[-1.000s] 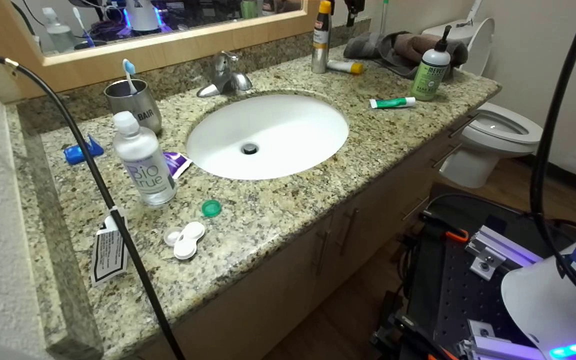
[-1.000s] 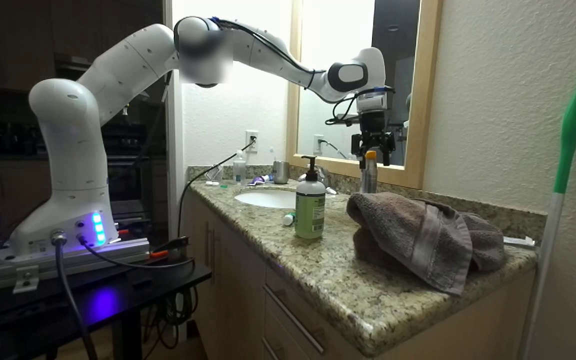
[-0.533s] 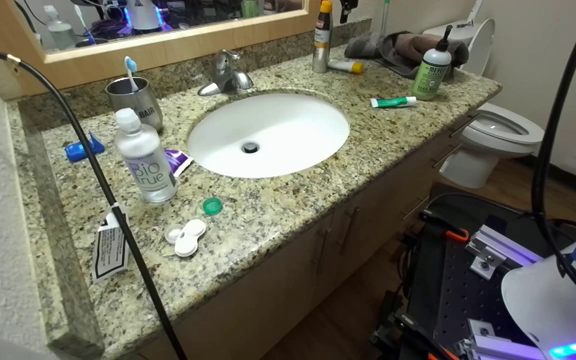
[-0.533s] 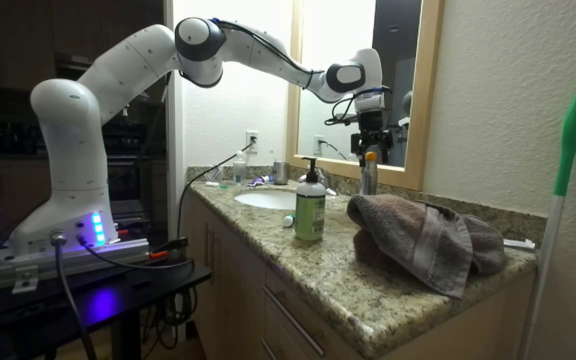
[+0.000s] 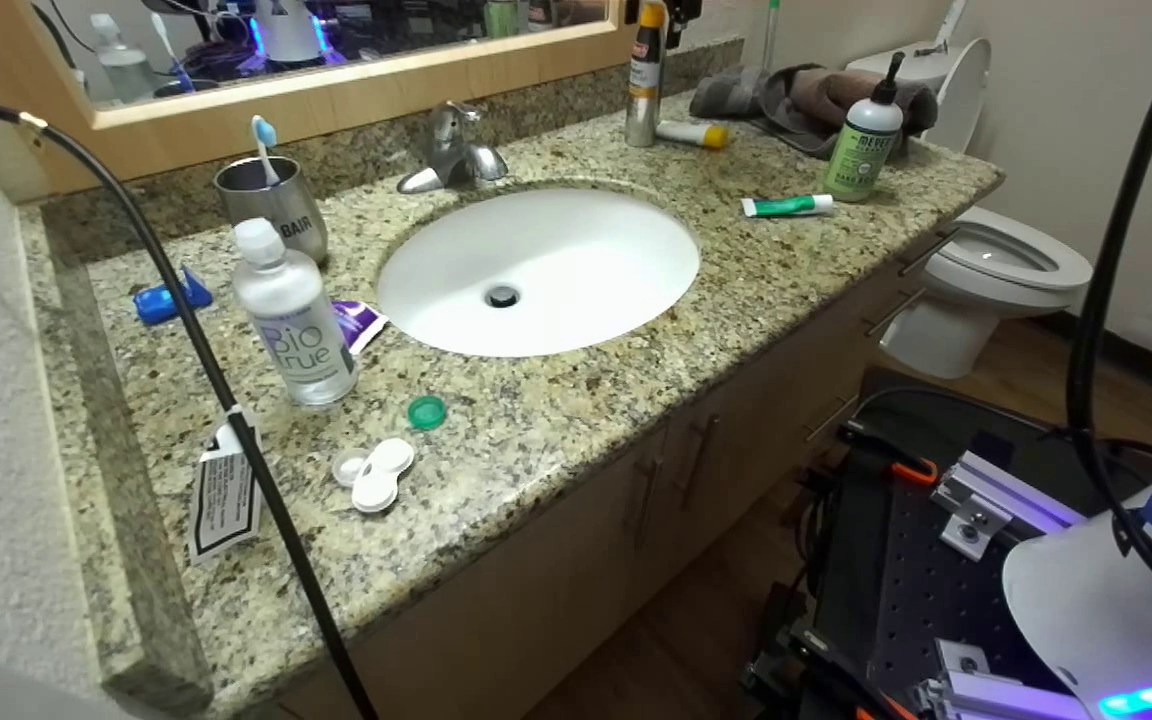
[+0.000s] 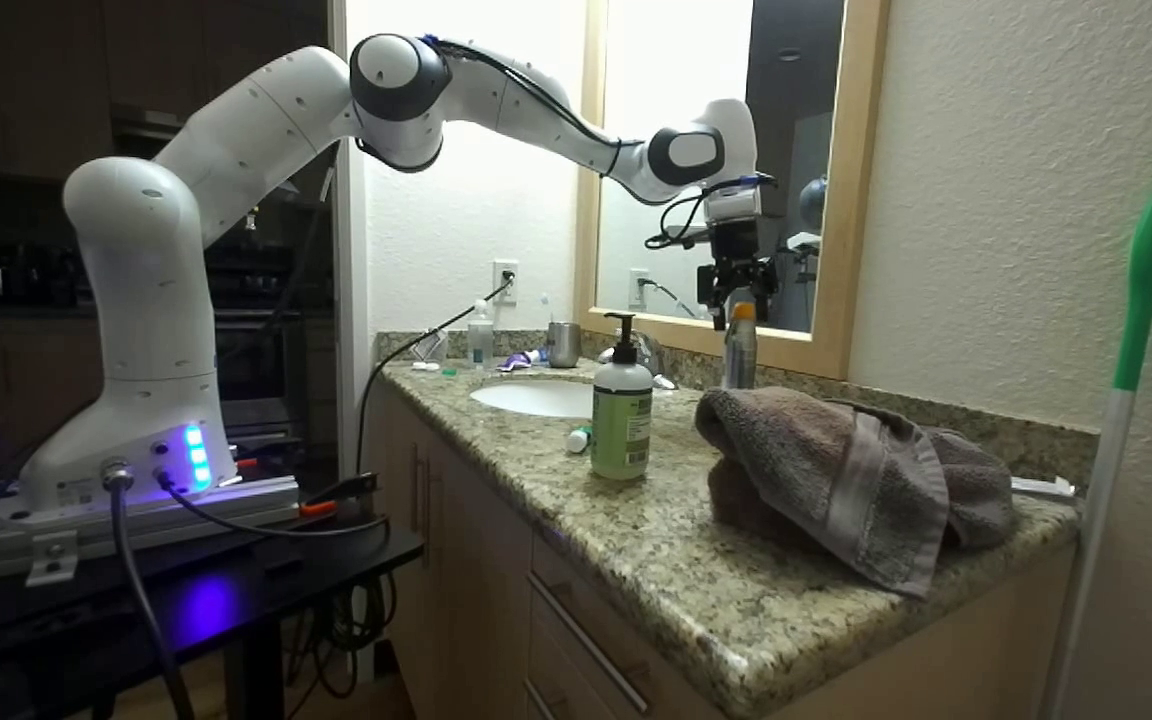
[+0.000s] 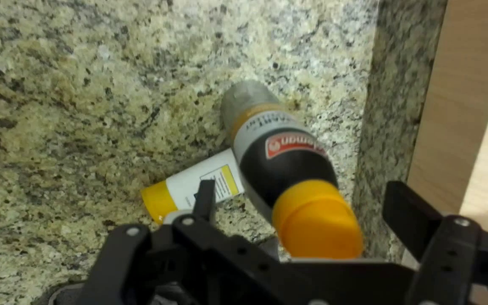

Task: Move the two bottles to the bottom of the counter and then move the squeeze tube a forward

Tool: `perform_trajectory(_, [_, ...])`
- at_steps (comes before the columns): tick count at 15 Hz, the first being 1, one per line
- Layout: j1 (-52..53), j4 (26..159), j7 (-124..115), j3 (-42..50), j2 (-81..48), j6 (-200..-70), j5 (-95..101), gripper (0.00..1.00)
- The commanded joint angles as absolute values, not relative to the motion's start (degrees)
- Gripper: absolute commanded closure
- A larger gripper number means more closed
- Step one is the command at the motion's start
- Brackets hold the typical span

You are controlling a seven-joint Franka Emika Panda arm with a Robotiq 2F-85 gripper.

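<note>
The slim dark bottle with a yellow-orange cap (image 5: 644,75) stands upright at the back of the granite counter (image 5: 536,420), beyond the sink. My gripper (image 7: 303,190) is open in the wrist view, with its fingers (image 7: 205,199) on either side of the bottle's orange cap (image 7: 320,220), apart from it. In an exterior view the gripper (image 6: 739,306) is over the bottle's top. The pale green pump bottle (image 6: 621,420) stands near the counter's front edge. A white tube with yellow cap (image 7: 193,184) lies against the dark bottle's base. A green-and-white tube (image 5: 786,205) lies beside the pump bottle.
A grey-brown towel (image 6: 836,470) is heaped on the counter's end. The mirror frame (image 7: 460,106) and backsplash (image 7: 400,97) are close beside the gripper. The sink (image 5: 546,270) and faucet (image 5: 451,150) are nearby. The clear bottle (image 5: 296,310) and cup (image 5: 281,215) stand farther off.
My gripper has moved slightly and is now around the dark bottle's top. The bottles and tubes have not moved.
</note>
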State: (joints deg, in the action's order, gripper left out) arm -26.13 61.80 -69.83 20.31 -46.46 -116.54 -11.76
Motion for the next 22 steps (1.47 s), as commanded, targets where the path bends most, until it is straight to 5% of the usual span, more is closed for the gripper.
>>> perform_trajectory(1, [-25.66, 61.76, -70.07, 20.34, -46.46, -116.54, -11.73, 0.00])
perform_trajectory(6, [-25.86, 61.54, -71.04, 21.02, -47.17, -117.27, -10.99, 0.00])
perform_trajectory(7, [-25.72, 61.63, -71.24, 20.98, -47.22, -117.40, -10.95, 0.25])
perform_trajectory(15, [-27.81, 59.27, -70.22, 21.27, -48.69, -115.81, -11.56, 0.73])
perform_trajectory(22, [-30.80, 57.38, -67.95, 20.03, -48.45, -110.64, -11.68, 0.73])
